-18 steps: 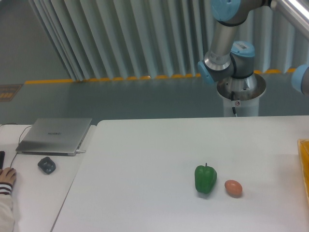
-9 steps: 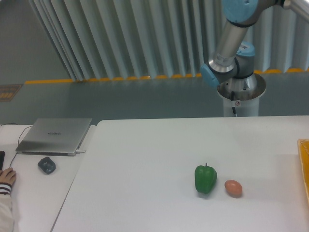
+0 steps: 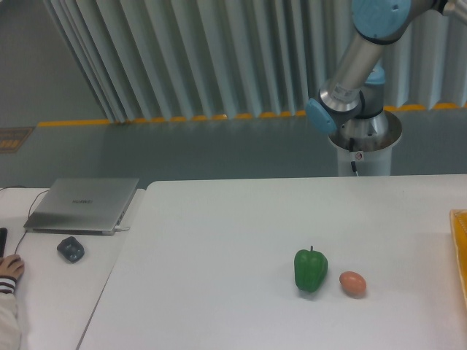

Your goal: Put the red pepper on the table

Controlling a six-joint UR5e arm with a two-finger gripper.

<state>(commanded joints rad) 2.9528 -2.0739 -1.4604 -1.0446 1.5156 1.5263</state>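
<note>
On the smooth white table (image 3: pixel 219 240), a glossy green pepper (image 3: pixel 311 270); fingers out of view

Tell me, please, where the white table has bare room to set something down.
The table is bare across its whole left and middle, from the edge beside the laptop to the green pepper. The back strip is free too. It is tighter between the pepper, the egg-shaped thing and the orange edge.

A wall of pale vertical slats (image 3: pixel 219 58) is seen at the back, slanting at the left. A grey floor (image 3: pixel 182 149) lies below it, crossed by a yellow line (image 3: pixel 175 119). A lower white desk (image 3: pixel 44 284) stands at the left, and a closed silver laptop (image 3: pixel 82 204) rests on it
</note>
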